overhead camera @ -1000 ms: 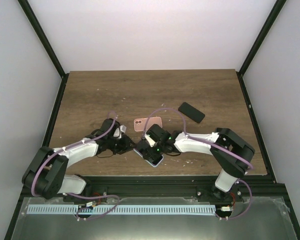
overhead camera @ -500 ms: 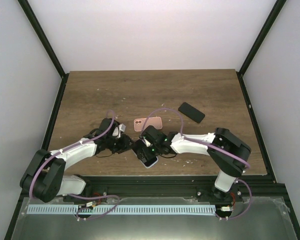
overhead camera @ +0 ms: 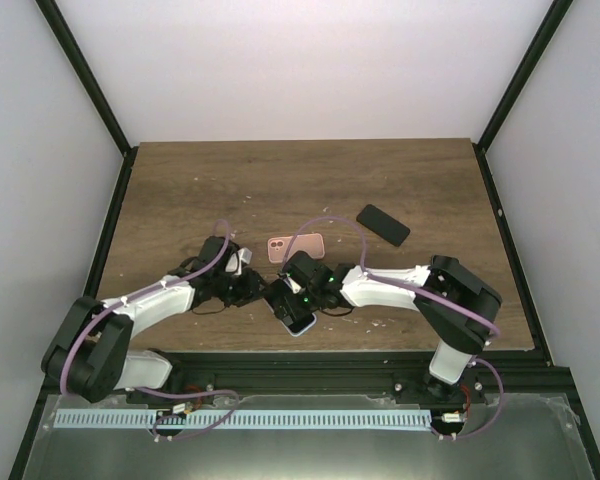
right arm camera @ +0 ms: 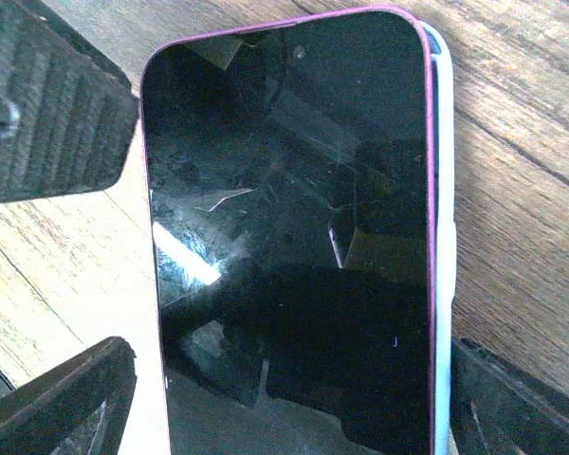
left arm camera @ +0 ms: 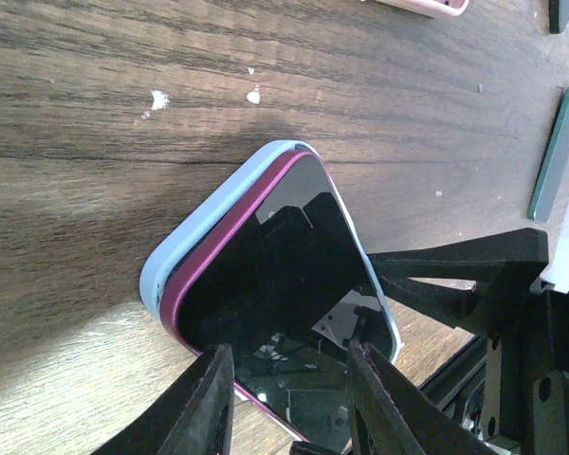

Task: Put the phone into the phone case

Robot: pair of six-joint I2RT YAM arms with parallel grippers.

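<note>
A phone with a black screen and a magenta rim lies on a light blue case at the table's near edge. Along one long side the magenta rim stands above the case's rim. My left gripper is open, its fingers at the phone's far left end. My right gripper is open and straddles the phone across its width. A strip of table shows between its left finger and the phone, and its right finger is against the case. In the top view the two grippers meet at the phone.
A pink phone case lies just behind the grippers and a black phone lies further back right. The table's front edge is right beside the phone.
Since one second ago my right gripper and the phone in the case have shifted a little left, towards my left gripper. Nothing visibly moved in the last half second.
</note>
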